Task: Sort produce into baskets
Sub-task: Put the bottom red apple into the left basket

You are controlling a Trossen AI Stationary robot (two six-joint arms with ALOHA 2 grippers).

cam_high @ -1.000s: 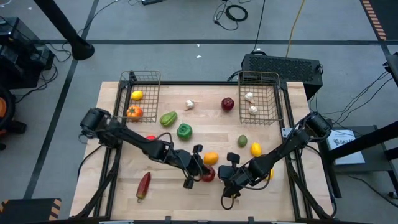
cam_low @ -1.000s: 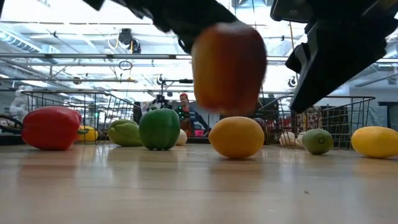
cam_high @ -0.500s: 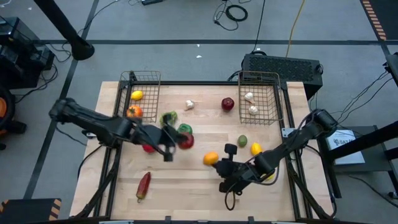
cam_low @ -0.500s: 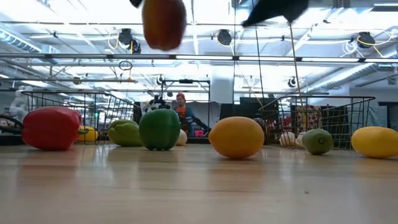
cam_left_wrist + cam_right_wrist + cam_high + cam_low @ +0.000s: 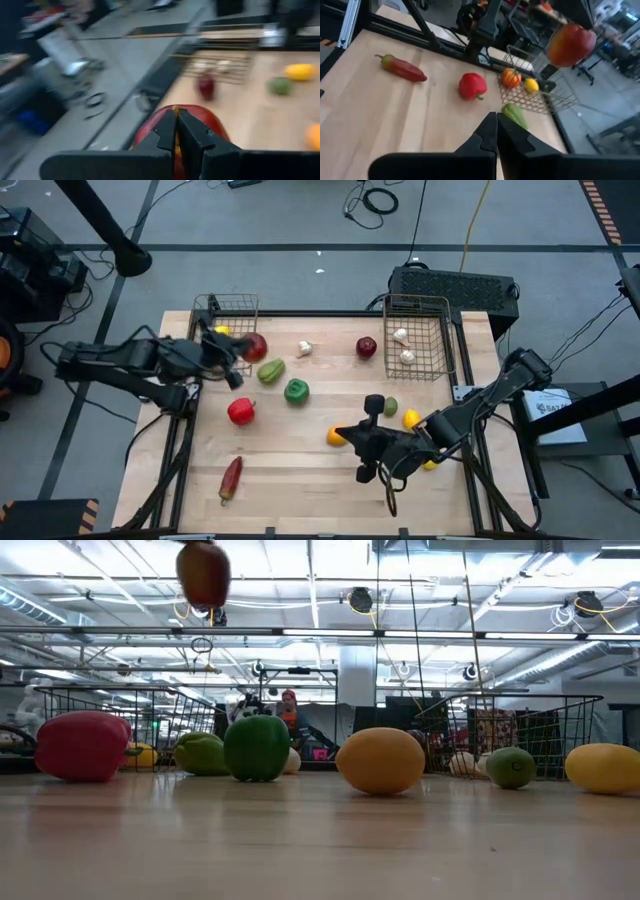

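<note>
Left end effector (image 5: 232, 352) grips a red apple (image 5: 254, 346), held in the air at the near edge of the left basket (image 5: 228, 307); that basket holds a lemon (image 5: 220, 331), possibly more behind the arm. Right end effector (image 5: 372, 442) is closed on nothing, high over the bench (image 5: 300, 480) beside an orange (image 5: 336, 437). Right basket (image 5: 418, 305) holds two garlic bulbs (image 5: 403, 346). Loose on the bench: red pepper (image 5: 240, 411), green pepper (image 5: 296, 390), chili (image 5: 231, 477), dark apple (image 5: 367, 347). Front bench strip lies open.
</note>
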